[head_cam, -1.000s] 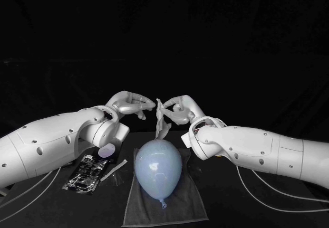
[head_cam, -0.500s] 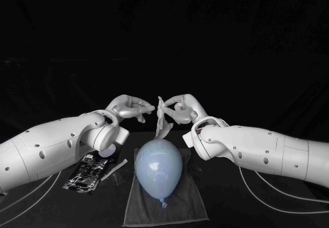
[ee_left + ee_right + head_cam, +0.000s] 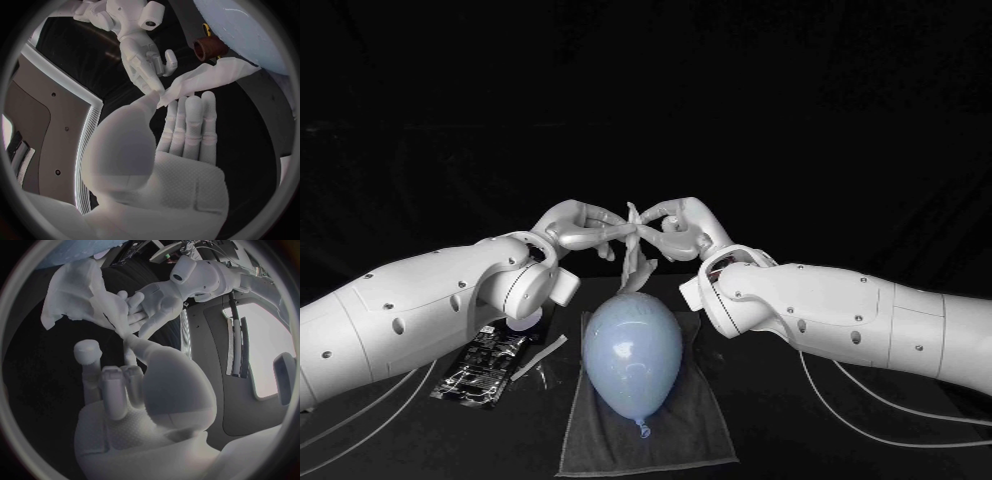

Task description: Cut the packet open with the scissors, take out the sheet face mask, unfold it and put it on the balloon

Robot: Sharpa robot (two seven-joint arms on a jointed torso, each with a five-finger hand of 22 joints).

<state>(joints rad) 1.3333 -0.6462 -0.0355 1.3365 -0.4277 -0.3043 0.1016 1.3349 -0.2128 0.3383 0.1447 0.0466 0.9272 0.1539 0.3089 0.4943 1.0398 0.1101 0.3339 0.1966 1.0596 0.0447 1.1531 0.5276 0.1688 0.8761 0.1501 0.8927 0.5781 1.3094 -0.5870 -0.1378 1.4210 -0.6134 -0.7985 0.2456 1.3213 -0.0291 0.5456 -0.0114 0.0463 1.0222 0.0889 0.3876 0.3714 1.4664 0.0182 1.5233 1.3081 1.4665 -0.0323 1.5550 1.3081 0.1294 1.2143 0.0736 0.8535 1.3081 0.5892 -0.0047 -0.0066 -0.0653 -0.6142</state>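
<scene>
A dark grey towel lies spread flat on the black table

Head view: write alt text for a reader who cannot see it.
Above a black table, the robot's right hand pinches a crumpled sheet face mask that hangs down toward a pale balloon, and the left hand reaches for the mask. The balloon lies on a grey towel.

The head camera looks down on the black table from farther back. Each wrist camera sits close behind its own hand, facing the opposite one. All three share the sheet face mask, held by the right hand as the left hand reaches for it.
</scene>
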